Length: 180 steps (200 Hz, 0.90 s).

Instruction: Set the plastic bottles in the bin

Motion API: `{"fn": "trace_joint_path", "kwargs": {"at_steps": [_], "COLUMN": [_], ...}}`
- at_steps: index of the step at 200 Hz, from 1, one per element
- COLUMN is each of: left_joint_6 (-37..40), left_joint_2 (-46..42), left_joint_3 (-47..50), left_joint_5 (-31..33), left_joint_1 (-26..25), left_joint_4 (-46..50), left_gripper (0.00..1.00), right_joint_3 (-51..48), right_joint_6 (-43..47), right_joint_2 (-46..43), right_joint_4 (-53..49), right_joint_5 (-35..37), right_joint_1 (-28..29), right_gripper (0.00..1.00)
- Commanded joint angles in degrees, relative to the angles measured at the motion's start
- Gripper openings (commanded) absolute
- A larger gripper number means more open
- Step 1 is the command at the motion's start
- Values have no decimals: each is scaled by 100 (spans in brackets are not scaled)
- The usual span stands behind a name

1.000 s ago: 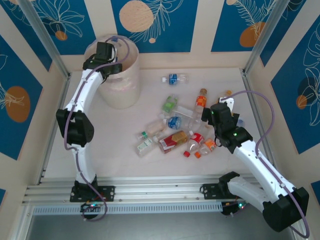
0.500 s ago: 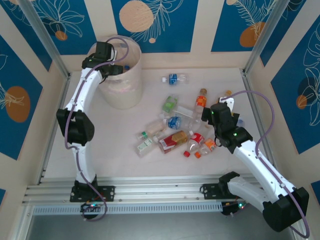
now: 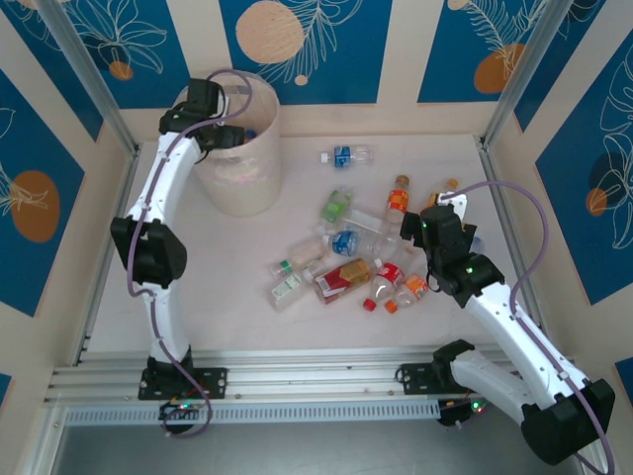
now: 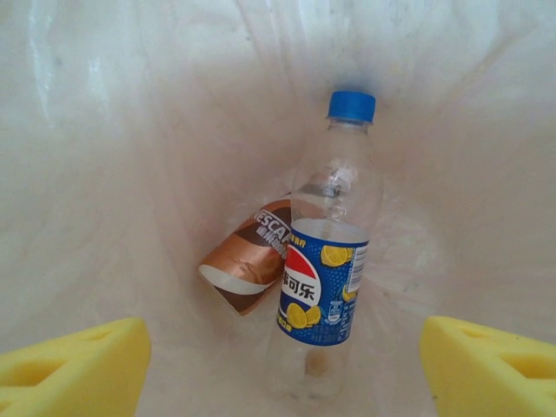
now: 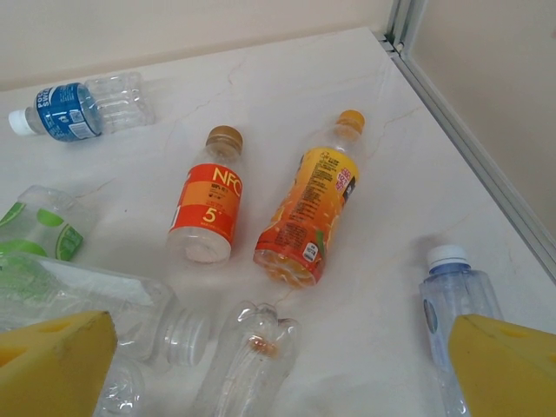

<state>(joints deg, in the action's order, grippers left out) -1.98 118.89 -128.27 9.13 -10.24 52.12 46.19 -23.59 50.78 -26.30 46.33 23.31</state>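
Observation:
My left gripper hangs over the mouth of the bin, a tall pale tub at the back left. Its yellow fingers stand wide open with nothing between them. Below them, inside the bin, a blue-labelled bottle with a blue cap leans against a brown-labelled bottle. Several plastic bottles lie scattered mid-table. My right gripper hovers open above their right side, over a clear bottle. Beyond it lie an orange-labelled bottle and an NFC bottle.
A blue-labelled bottle lies alone behind the pile. A white-capped bottle lies by my right finger, near the metal rail along the table's right edge. Patterned walls close in the back and sides.
My left gripper's jaws have spread wider and the blue-capped bottle has dropped from them into the bin. The right arm has shifted only slightly.

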Motion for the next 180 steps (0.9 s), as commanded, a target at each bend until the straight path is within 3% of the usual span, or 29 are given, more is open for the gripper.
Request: {"fn": "trace_joint_path", "kwargs": {"at_steps": [1,52,105,146,180], "left_joint_6": [-251,-487,-765,-958,-885], "left_joint_2": [-448,-1106,-1896,-2985,-3956], "left_joint_3": [-328,-402,-63,1416,2813], "left_joint_5": [5,-156,-1098,-2317,-1897], "left_joint_1": [75,79,60,-214,-971], "left_joint_4": [307,193,202,160,235], "left_gripper": [85,86,86,80,80], "right_joint_3": [164,240,230,209,218], "right_joint_6": [-49,-100,-149,-232,-211], "right_joint_2": [-66,-84,-122,-111,-61], "right_joint_4": [-5,-193,-191,-204,-139], "right_joint_5": [77,78,69,91,101], "right_joint_1": [51,77,86,95,95], "right_gripper": [99,99,99,99,99]}}
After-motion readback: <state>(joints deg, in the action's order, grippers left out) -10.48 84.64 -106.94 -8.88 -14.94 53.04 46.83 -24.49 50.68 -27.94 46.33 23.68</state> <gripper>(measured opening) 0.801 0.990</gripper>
